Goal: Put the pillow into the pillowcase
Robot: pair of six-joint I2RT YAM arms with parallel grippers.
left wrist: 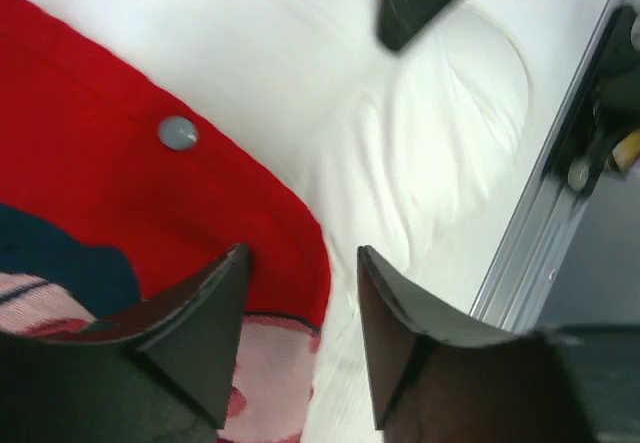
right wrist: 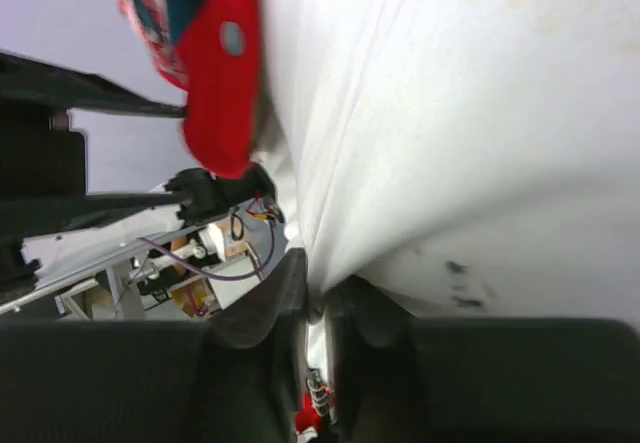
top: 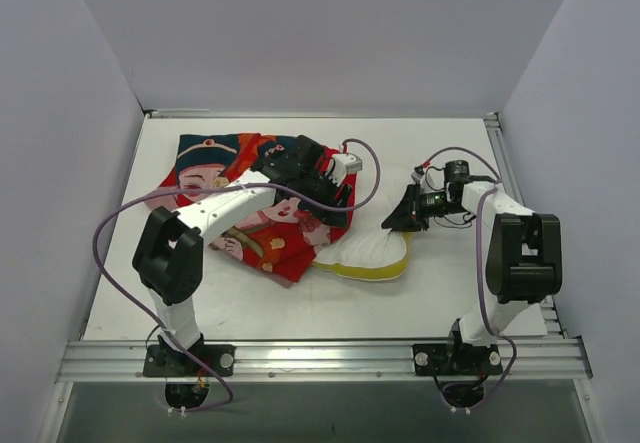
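Pillowcase (top: pixel 215 178) lies rumpled on the table (top: pixel 440 293), printed side up, mouth facing the right arm. Pillow (top: pixel 368 250) sticks out of that mouth. Only one end shows, with the yellow band (top: pixel 385 269) curling along the front edge. How much of it is inside, I cannot tell.

Left gripper (left wrist: pixel 302 253) hangs at the pillowcase mouth. Its fingers are spread and astride the red hem, one over the red cloth and one over the white pillow. They are holding nothing, and I cannot tell whether they touch the fabric. A grey snap (left wrist: pixel 178 133) sits on the red cloth just inside the hem.

Right gripper (right wrist: pixel 315 285) is just outside the pillowcase mouth, fingers pressed together on a fold of the pillow's white cover.

Handling, as I judge it:
- **Pillow:** light, soft and squashy. It should compress to pass the mouth but will flop and fold if pushed from one point. A pinch on loose cover cloth moves the cloth before the filling. The banded edge seam or a corner away from the pillowcase looks a firmer hold.
- **Pillowcase:** thin and limp, and likely to slide on the table. The mouth collapses unless held. The best hold is the top layer of the hem, beside the snap, lifted clear of the pillow.
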